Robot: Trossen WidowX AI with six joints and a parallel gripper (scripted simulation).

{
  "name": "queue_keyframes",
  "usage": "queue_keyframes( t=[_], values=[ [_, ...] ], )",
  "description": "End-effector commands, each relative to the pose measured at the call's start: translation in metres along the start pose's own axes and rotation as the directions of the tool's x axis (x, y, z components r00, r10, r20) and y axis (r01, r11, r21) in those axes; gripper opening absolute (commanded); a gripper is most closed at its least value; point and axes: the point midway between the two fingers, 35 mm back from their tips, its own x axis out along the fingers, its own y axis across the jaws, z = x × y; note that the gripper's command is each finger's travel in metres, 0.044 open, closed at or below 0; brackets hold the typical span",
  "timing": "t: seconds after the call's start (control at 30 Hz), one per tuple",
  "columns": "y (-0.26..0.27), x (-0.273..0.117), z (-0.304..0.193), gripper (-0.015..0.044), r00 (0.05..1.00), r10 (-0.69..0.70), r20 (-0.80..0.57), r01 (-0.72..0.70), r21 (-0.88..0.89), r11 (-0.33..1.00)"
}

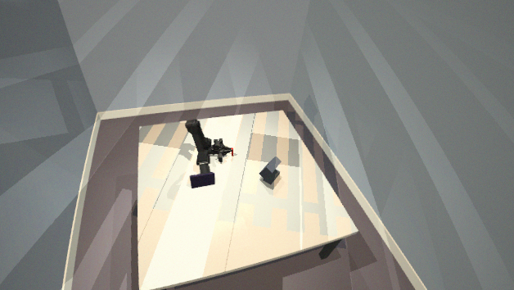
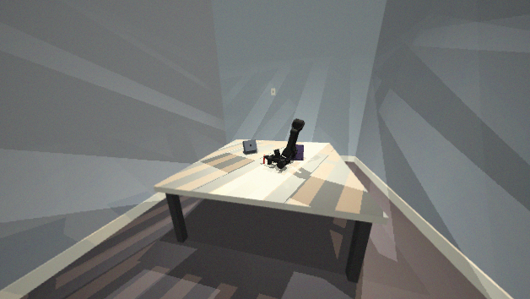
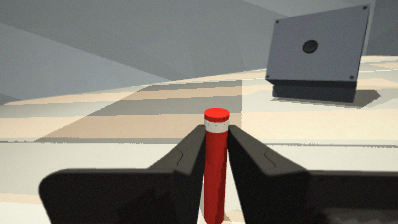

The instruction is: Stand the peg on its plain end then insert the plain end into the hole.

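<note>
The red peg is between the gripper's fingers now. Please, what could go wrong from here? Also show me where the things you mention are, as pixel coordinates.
The red peg (image 1: 232,151) (image 2: 264,160) (image 3: 215,165) looks upright, but the gripper (image 1: 232,151) (image 2: 265,158) (image 3: 216,131) holds it near the banded top, so it might tip if its lower end is not flat on the table (image 1: 184,246) (image 2: 236,186) (image 3: 100,160) at release. The panel's (image 1: 273,165) (image 2: 250,146) (image 3: 290,57) hole is tilted, so an upright peg could jam there.

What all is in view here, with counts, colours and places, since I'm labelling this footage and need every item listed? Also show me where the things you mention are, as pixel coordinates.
peg (image 1: 232,151) (image 2: 264,160) (image 3: 215,170): one, red with a white band near its top end, upright between the fingertips
sloped panel (image 1: 273,165) (image 2: 250,145) (image 3: 320,62): one, grey with one dark hole, on the table away from the arm
table (image 1: 184,246) (image 2: 236,182): one, pale patchwork top, dark legs, under everything
wall plate (image 2: 273,91): one, whitish, on the far wall
arm (image 1: 199,138) (image 2: 292,144): one, black, on the table
gripper (image 1: 231,151) (image 2: 265,159) (image 3: 216,131): one, black, closed on the peg
</note>
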Motion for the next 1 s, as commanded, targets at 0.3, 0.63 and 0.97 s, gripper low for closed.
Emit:
queue_keyframes(
  t=[0.3,0.63,0.97],
  values=[
    [0.0027,0.0011,-0.0031,0.005,1.0,0.001,0.011,-0.001,0.01,1.0],
    [0.0033,0.001,-0.0011,0.013,1.0,0.002,0.02,-0.003,0.018,1.0],
    [0.0033,0.001,-0.0011,0.013,1.0,0.002,0.02,-0.003,0.018,1.0]
  ],
)
